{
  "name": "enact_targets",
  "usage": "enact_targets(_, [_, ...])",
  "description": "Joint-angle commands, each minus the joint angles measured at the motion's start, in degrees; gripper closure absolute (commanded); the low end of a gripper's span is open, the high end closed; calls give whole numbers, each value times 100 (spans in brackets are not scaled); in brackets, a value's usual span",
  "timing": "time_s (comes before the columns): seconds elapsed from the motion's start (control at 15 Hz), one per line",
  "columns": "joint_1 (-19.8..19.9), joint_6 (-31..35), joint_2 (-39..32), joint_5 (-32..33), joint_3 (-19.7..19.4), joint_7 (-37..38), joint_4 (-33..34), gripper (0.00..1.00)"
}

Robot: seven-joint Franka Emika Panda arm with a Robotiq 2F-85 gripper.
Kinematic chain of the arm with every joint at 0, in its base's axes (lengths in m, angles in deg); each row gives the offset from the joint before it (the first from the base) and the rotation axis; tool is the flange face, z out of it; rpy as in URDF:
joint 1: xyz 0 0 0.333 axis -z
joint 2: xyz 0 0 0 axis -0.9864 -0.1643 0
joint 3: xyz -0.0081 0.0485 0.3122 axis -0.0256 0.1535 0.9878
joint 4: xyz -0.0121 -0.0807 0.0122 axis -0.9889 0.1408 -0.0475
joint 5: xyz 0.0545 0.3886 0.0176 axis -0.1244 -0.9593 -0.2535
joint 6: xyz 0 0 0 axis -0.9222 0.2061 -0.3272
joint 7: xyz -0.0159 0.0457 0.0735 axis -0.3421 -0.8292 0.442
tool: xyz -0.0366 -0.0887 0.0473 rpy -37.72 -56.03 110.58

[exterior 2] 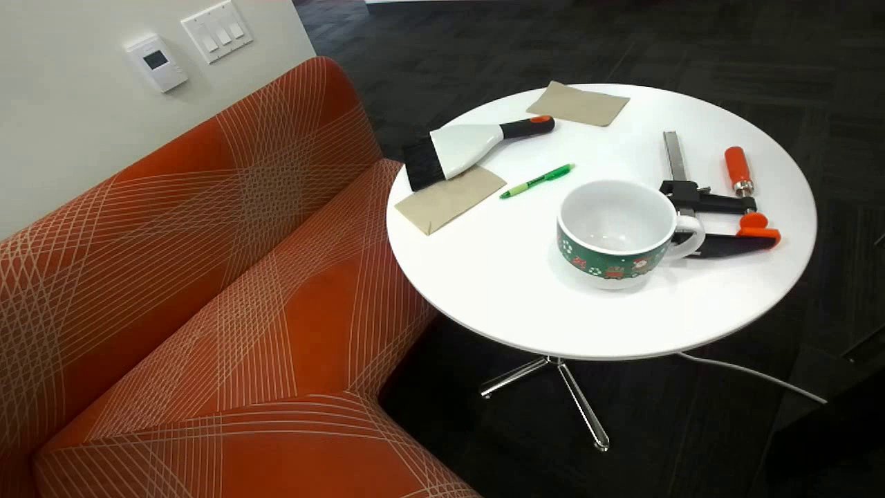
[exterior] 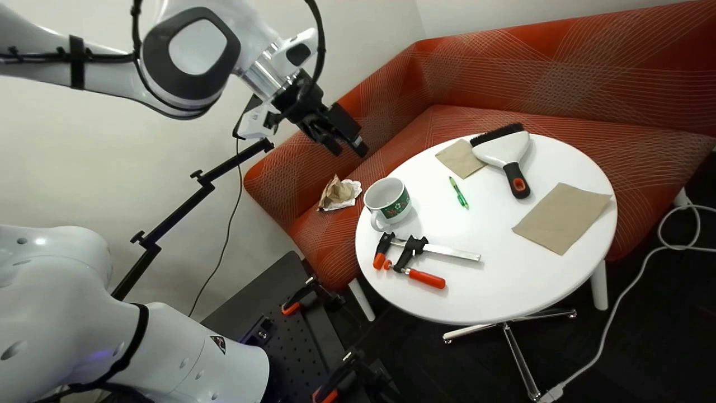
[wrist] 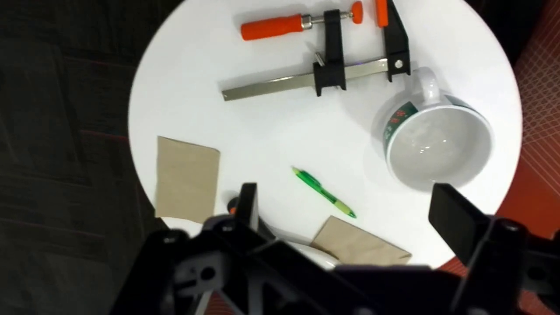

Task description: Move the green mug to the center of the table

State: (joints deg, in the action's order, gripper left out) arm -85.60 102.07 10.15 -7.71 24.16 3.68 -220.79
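The green mug is white inside with a green patterned band. It stands upright near the table's edge in both exterior views and at the right in the wrist view, its handle close to a clamp. The round white table also shows in an exterior view and the wrist view. My gripper is in the air above and beyond the mug, apart from it. In the wrist view the gripper is open with a wide gap and nothing between its fingers.
A bar clamp lies beside the mug. A green pen, a brush and two brown napkins lie on the table. A red-orange sofa borders it. Crumpled paper lies on the sofa.
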Motion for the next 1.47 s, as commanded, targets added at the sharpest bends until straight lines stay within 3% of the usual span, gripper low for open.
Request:
enact_targets(0.0, [-229, 835, -910, -287, 46, -302, 294, 0])
enact_targets(0.4, [-380, 1530, -2132, -355, 185, -485, 806, 0])
enact_targets(1.0, [-370, 1423, -2203, -227, 186, -275, 821, 0])
enact_targets(1.4, [-386, 1704, -2974, 695, -127, 340, 1094, 0])
